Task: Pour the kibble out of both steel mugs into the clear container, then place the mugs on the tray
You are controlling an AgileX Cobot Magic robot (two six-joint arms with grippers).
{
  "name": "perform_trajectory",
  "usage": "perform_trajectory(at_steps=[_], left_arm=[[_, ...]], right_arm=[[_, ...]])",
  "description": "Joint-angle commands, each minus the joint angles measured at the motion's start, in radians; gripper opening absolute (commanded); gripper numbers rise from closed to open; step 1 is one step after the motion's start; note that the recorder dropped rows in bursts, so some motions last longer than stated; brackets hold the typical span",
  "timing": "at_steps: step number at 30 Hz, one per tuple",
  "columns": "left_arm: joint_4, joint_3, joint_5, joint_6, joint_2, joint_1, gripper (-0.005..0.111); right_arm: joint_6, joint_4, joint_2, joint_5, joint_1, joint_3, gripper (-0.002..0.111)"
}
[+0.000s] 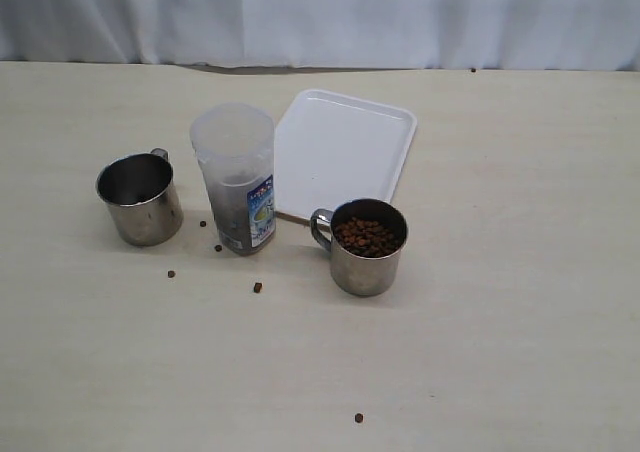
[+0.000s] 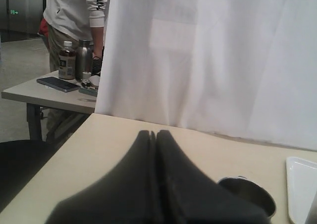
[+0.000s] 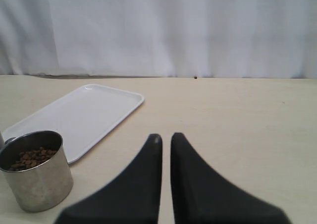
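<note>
Clear container (image 1: 235, 177) upright on the counter (image 1: 500, 332), its blue-and-white label turned toward the exterior camera, a dark layer of kibble (image 1: 230, 222) in its lower part. Just to the left of the container in that view, and apart from it: empty steel mug (image 1: 140, 200), upright, handle on the far side, inside seemingly bare, though hard to judge through the reflections. To the right of the container and a little nearer the camera: full steel mug (image 1: 367, 247), upright, handle pointing back toward the container, brown pellets heaped inside below the rim. Behind the container and to its right: tray (image 1: 345, 147), lying flat and at a slant, white, nothing on it, one near corner close behind the container's label side. Cannot tell whether the full mug touches the tray's near edge. Loose pellets (image 1: 257, 287) scattered on the counter in front of the container, two close by its base, one much nearer the camera. Left gripper (image 2: 153, 133): jaws pressed together, holding nothing, raised over the counter with a steel rim low beside them (a side table (image 2: 29, 92) with a bottle and a phone beyond the white curtain (image 2: 208, 55)). Right gripper (image 3: 166, 137): jaws closed to a thin slit, holding nothing, clear of the full mug and the tray.
</note>
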Motion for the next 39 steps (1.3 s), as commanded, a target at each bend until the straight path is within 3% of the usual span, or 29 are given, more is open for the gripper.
perform_trajectory(at_steps=[1,12,14,17,19,23,29,34,39], left_arm=[[-0.008,0.003,-0.003,-0.008,-0.004,0.0,0.0],[-0.008,0.003,-0.003,-0.008,-0.004,0.0,0.0],[-0.008,0.003,-0.003,-0.008,-0.004,0.0,0.0],[-0.008,0.003,-0.003,-0.008,-0.004,0.0,0.0],[-0.008,0.003,-0.003,-0.008,-0.004,0.0,0.0],[0.003,0.003,-0.007,-0.008,-0.004,0.0,0.0],[0.002,0.003,-0.005,-0.008,-0.004,0.0,0.0],[0.002,0.003,-0.005,-0.008,-0.004,0.0,0.0],[0.002,0.003,-0.005,-0.008,-0.004,0.0,0.0]], right_arm=[[-0.007,0.001,-0.003,-0.008,0.003,0.005,0.005],[-0.013,-0.017,-0.003,-0.056,0.003,0.005,0.005],[0.022,0.099,-0.003,-0.141,0.003,0.005,0.005],[0.049,0.467,-0.003,-0.223,0.003,0.005,0.005],[0.049,0.551,-0.003,-0.239,0.003,0.005,0.005],[0.033,0.551,-0.003,-0.441,0.003,0.005,0.005],[-0.008,0.427,0.101,-0.504,0.003,0.005,0.005],[0.077,0.186,0.479,-0.56,0.003,0.005,0.005],[0.184,-0.162,0.944,-0.808,0.003,0.005,0.005]])
